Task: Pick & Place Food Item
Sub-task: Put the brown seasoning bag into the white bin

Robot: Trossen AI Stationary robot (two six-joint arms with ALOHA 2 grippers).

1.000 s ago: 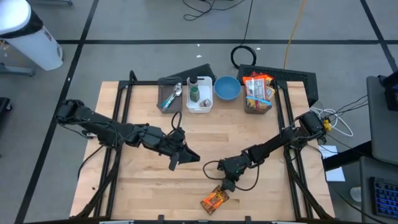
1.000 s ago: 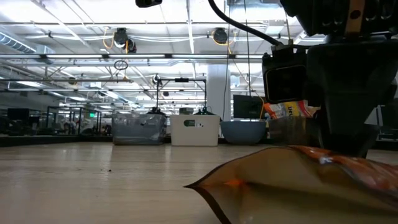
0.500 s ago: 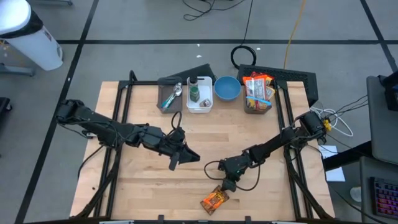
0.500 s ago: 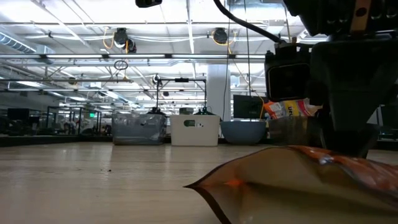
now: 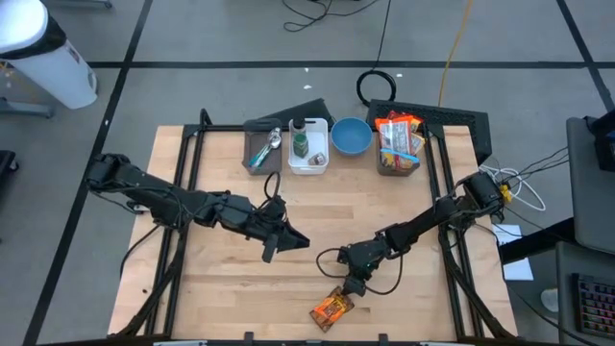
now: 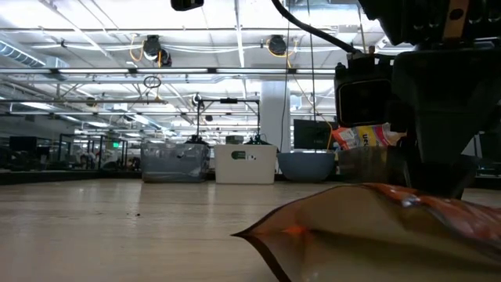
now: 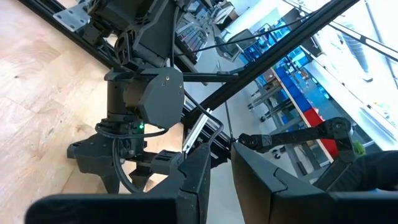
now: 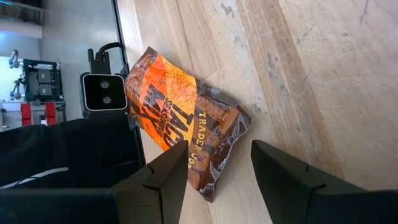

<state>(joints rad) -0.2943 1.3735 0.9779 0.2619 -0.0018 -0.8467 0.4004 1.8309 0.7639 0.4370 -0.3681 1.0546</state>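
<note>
Table (image 5: 231, 279), light wood, seen from above.

Snack bag (image 5: 332, 309), orange and brown, lies flat near the 6 o'clock edge of the table, slightly toward 5 o'clock from centre. In the right wrist view the snack bag (image 8: 180, 134) shows printed lettering and a crinkled sealed end. In the low view the snack bag (image 6: 368, 231) fills the foreground, one corner raised off the wood.

Right gripper (image 5: 352, 284) sits just at the 12 o'clock end of the bag, arm reaching in from 3 o'clock. Right gripper (image 8: 214, 171) in its own wrist view: fingers spread apart, one on each side of the bag's sealed end, wood visible between them. Nothing pinched; whether the fingertips touch the bag cannot be told. A small camera box (image 8: 104, 92) stands at the table edge beyond the bag.

Left gripper (image 5: 272, 247) hangs near table centre, arm coming from 9 o'clock, well apart from the bag. Left gripper (image 7: 216, 168) in its wrist view: fingers drawn close, a narrow slit between them, grasping nothing.

Along the 12 o'clock edge, from 11 toward 1 o'clock:
- clear bin with utensils (image 5: 261, 146)
- white bin holding a dark bottle (image 5: 307, 146)
- blue bowl (image 5: 351, 136)
- clear bin packed with snack packets (image 5: 398, 144)
</note>
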